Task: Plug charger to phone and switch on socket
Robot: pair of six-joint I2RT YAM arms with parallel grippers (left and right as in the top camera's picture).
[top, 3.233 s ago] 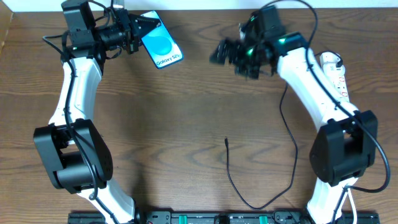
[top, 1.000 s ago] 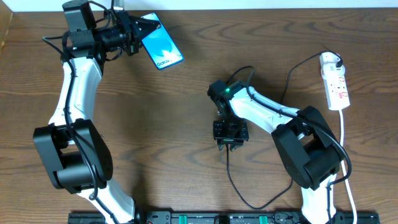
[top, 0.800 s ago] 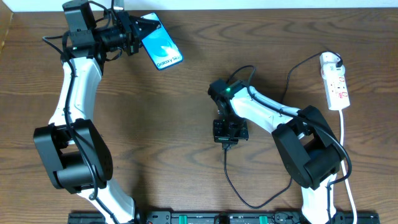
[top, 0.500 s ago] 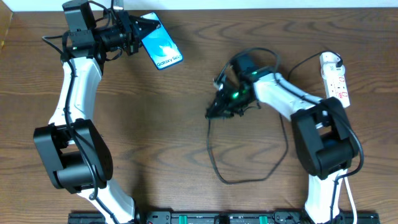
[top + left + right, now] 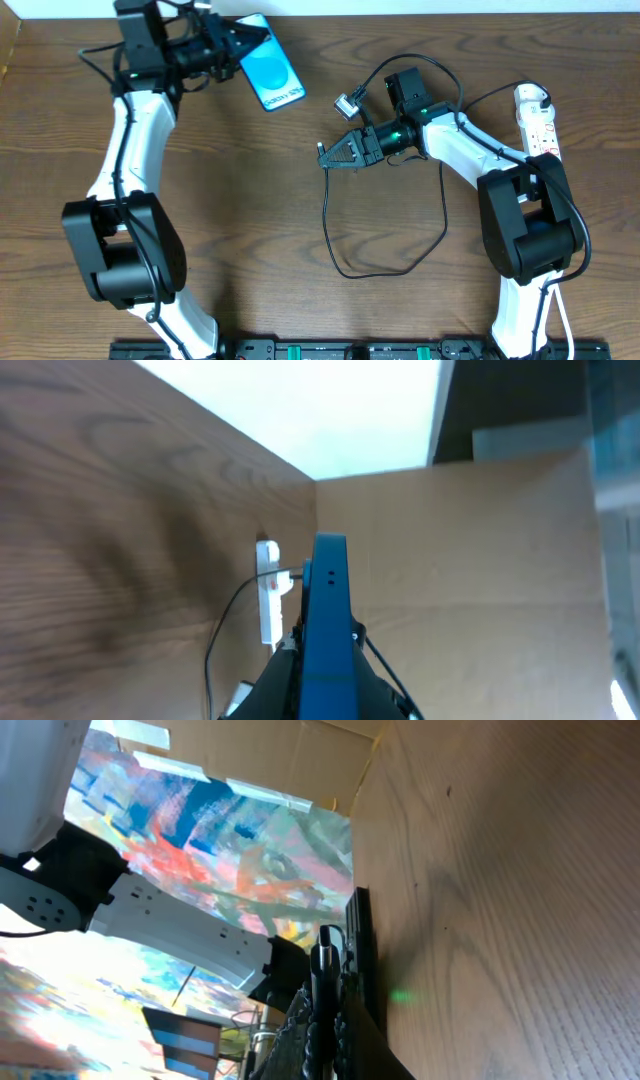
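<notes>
Brown wood table. The left gripper pinches the phone up top, and the right gripper is clamped on the charger tip mid-table, well apart from the phone. I reckon the floppy tip could slip or miss the port. Count: one phone, one charger, one socket far right, two arms.

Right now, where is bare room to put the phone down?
Bare wood between the left arm and the charger cable, below the phone. Crowded on the right: its loop, the right arm, the power strip.
</notes>
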